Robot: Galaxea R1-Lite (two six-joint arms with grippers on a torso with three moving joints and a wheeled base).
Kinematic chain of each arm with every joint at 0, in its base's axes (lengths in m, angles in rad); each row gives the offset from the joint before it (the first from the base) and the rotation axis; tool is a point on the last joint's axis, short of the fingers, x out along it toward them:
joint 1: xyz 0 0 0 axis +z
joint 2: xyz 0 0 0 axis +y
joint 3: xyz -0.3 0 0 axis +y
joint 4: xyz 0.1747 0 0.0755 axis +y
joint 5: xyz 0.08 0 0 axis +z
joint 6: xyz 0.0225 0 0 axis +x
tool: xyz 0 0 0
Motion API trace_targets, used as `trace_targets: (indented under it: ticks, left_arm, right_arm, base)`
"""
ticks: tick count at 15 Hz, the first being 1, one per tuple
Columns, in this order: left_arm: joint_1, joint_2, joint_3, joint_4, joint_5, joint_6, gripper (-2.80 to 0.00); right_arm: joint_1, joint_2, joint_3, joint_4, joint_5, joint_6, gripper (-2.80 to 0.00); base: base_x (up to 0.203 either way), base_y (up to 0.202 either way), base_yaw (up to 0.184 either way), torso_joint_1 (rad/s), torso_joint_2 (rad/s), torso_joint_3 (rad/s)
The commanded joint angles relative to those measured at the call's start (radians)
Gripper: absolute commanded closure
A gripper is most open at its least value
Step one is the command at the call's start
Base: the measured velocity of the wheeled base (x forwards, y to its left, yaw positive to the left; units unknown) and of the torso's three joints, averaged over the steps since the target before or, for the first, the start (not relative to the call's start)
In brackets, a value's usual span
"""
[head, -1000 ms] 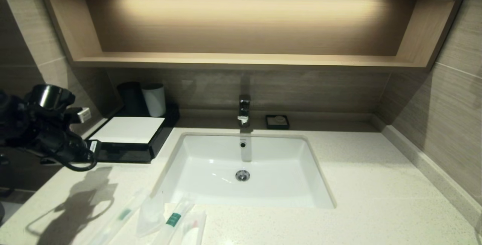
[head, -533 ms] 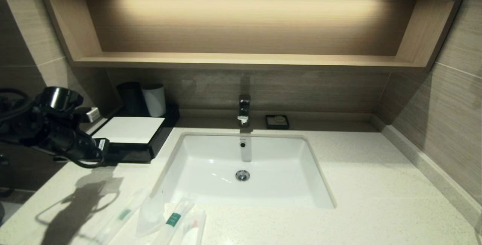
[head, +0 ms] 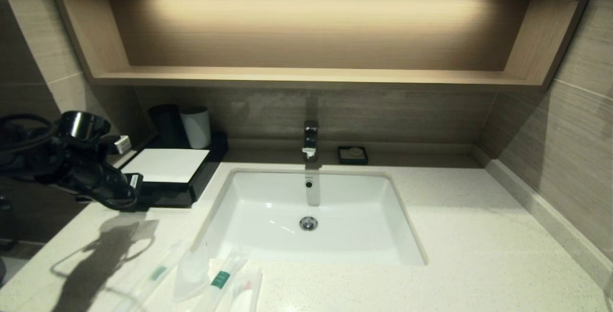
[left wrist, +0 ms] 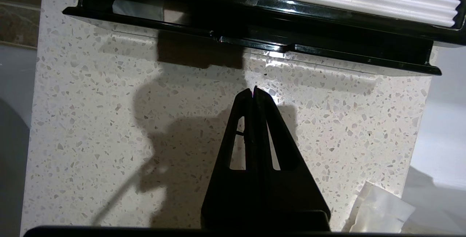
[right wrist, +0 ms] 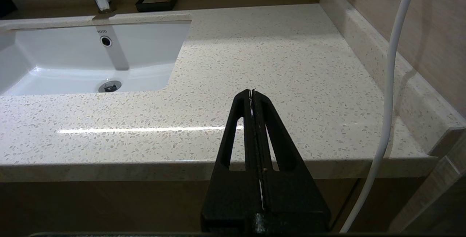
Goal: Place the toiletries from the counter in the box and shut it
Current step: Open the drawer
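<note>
Hovering clenched left tool [left wrist: 253,90] before the box [head: 165,166] at the table's [head: 455,235] far-left corner; hooking its drawer lip squarely advised, toiletries [head: 210,281] waiting along near edge.

The left arm reaches in from nine o'clock in the head view, its dark wrist angled down toward four o'clock and trailing a looped cable. The left gripper [left wrist: 253,90] points toward twelve o'clock in its own wrist view, both fingers pressed flat together with nothing between them. The right gripper [right wrist: 252,92] is likewise closed on nothing, held high and level, pointing toward twelve o'clock.
</note>
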Motion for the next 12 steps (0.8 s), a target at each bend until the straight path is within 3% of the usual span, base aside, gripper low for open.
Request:
trace_targets:
  ticks: [1,12]
  left_arm:
    - [0.003,0.017,-0.001,0.002,0.000,0.001,0.00]
    - [0.020,0.075,-0.039,-0.029,-0.006,0.003,0.00]
  right_arm:
    - [0.000,0.002,0.000,-0.001,0.000,0.001,0.00]
    - [0.001,0.002,0.000,-0.001,0.000,0.001,0.00]
  base:
    - [0.000,0.000,0.000,0.000,0.00,0.000]
    - [0.000,0.000,0.000,0.000,0.00,0.000]
